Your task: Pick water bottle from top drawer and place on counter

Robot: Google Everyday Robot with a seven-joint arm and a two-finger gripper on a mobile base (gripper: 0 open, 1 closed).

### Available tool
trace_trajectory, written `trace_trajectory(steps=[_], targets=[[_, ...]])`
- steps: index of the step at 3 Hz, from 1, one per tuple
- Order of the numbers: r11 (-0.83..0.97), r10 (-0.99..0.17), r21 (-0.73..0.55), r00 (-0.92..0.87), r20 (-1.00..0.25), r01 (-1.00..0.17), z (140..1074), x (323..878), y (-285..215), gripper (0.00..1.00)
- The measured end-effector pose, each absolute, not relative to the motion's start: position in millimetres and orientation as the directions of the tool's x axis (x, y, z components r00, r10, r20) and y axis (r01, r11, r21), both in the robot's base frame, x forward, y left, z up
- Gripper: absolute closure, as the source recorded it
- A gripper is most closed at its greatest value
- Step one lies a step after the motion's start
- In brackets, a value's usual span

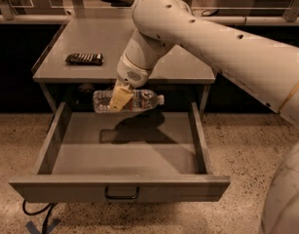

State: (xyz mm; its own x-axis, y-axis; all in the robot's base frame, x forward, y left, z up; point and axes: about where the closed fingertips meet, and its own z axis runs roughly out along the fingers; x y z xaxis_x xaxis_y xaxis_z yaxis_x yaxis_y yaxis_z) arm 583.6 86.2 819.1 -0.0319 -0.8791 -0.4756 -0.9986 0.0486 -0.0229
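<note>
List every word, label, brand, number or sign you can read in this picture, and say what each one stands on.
No text can be read anywhere.
water bottle, held by the gripper above the top drawer: its label band is too blurred to read.
dark ridged bar on the counter: no legible marking.

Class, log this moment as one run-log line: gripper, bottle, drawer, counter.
gripper: over open top drawer, gripping water bottle | bottle: horizontal, airborne | counter: bottle not yet placed
</note>
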Motion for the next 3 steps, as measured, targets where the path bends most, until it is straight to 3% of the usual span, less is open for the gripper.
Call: trace_trajectory(steps=[3], targets=[[0.079,-0.906,-0.108,-0.027,-0.422,-0.991,861,613,68,1.0]])
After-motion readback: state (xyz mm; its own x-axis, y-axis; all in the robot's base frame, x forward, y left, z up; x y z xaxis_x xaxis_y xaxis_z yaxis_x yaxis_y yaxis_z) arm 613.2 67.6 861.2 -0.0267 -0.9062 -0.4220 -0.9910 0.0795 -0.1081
